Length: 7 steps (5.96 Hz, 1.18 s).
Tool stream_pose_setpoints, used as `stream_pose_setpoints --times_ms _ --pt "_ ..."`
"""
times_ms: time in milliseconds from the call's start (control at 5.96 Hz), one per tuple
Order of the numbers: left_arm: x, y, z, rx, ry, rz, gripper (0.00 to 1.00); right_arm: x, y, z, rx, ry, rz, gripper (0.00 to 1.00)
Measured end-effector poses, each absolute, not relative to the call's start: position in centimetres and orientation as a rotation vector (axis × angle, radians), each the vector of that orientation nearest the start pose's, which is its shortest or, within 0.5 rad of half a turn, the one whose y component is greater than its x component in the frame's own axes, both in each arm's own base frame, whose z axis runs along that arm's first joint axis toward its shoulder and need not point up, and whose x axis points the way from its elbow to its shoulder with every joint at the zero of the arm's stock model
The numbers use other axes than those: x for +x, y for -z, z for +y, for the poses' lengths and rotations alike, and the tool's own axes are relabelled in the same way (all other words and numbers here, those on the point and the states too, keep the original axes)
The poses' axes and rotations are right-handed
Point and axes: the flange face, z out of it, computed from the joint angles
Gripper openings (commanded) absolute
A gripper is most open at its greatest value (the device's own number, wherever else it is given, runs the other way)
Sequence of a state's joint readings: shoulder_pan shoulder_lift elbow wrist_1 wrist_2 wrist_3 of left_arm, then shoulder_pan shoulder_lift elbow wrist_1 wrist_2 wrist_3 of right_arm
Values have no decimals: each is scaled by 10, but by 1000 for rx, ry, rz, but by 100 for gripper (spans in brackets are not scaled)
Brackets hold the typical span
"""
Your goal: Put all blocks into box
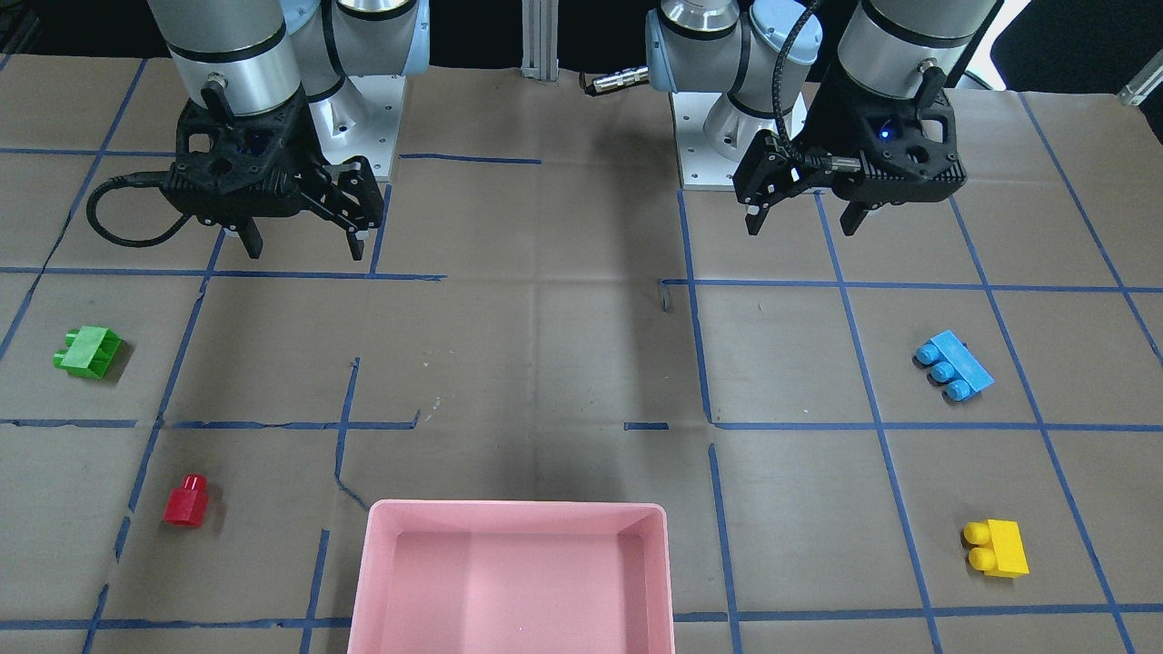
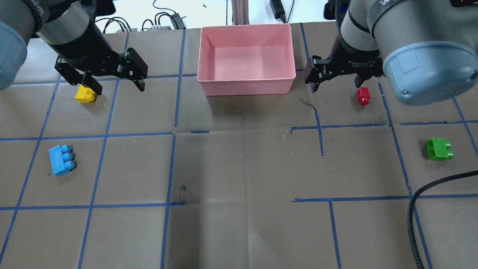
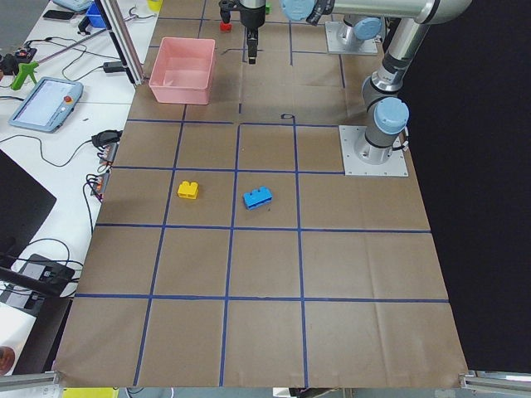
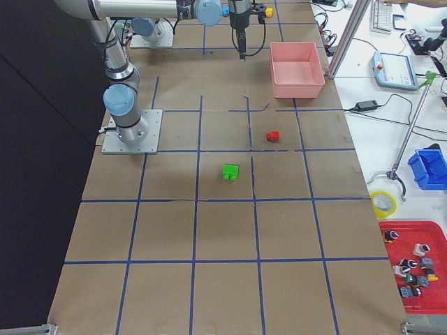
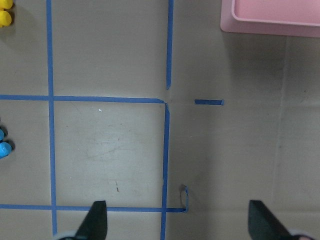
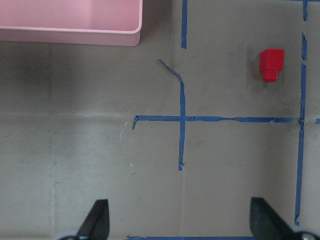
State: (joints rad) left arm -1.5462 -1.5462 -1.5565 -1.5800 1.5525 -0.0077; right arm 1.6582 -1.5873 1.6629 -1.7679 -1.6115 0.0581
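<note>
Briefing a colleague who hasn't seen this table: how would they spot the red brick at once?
Find the pink box at the edge of the table farthest from the robot. To the robot's right of it lies the red brick, nearer the box than the green brick. It is the smallest, the only red one, with one stud.
</note>
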Motion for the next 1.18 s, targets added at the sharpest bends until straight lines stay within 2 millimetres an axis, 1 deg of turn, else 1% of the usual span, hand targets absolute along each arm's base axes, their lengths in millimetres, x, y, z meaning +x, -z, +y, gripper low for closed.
stream_pose_setpoints --times_ms 672,1175 --pt "-123 -506 -486 -37 44 3156 100 173 -470 -484 -42 198 3161 100" --pt "-121 -516 -482 -29 73 3158 100 172 -471 -484 -41 201 3158 100"
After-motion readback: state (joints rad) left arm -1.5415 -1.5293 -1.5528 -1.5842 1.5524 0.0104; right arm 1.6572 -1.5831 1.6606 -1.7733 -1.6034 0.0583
